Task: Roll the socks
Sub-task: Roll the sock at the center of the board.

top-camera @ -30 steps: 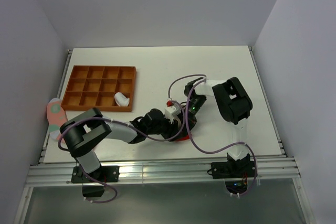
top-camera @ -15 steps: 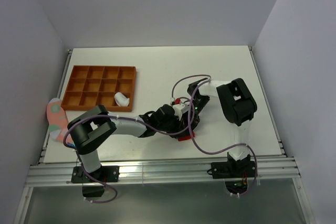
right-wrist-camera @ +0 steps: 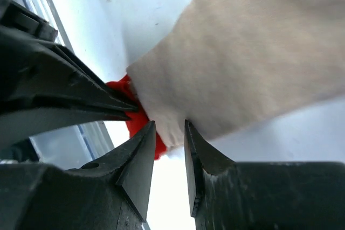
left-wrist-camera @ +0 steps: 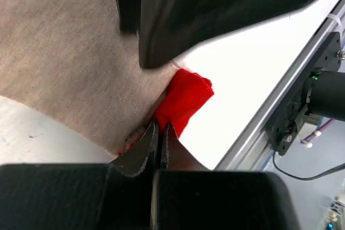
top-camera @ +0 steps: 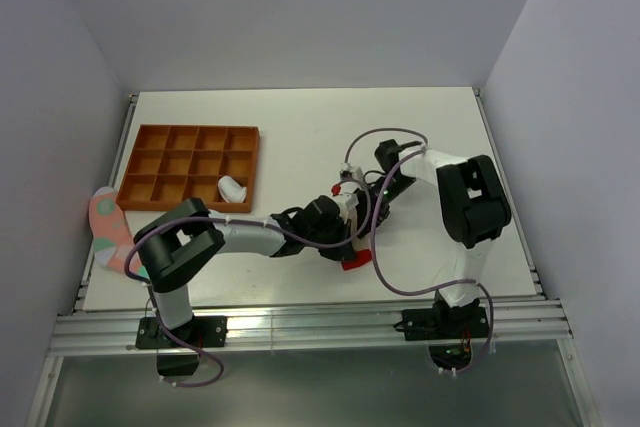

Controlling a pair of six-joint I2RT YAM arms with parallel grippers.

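In the left wrist view my left gripper (left-wrist-camera: 159, 127) is shut, pinching an edge of the red part (left-wrist-camera: 186, 98). That part is the end of the beige sock (left-wrist-camera: 70, 68). From the right wrist, my right gripper (right-wrist-camera: 170, 125) is open a little, with the beige sock's (right-wrist-camera: 253, 52) corner between its tips and the red end (right-wrist-camera: 137, 117) just behind. The left gripper's fingers (right-wrist-camera: 70, 98) come in from the left there. From above, both grippers meet at the table's middle, near the front. Only a bit of the sock (top-camera: 351, 263) shows under the arms.
An orange compartment tray (top-camera: 150, 162) stands at the back left, with a rolled white sock (top-camera: 232, 188) in its near right cell. A pink piece with green spots (top-camera: 105, 225) lies off the table's left edge. The front rail (top-camera: 300, 325) runs in front of the sock's red end.
My left gripper has slid right and shut on the sock's red end. The right arm has shifted a little, and its jaws have parted slightly.
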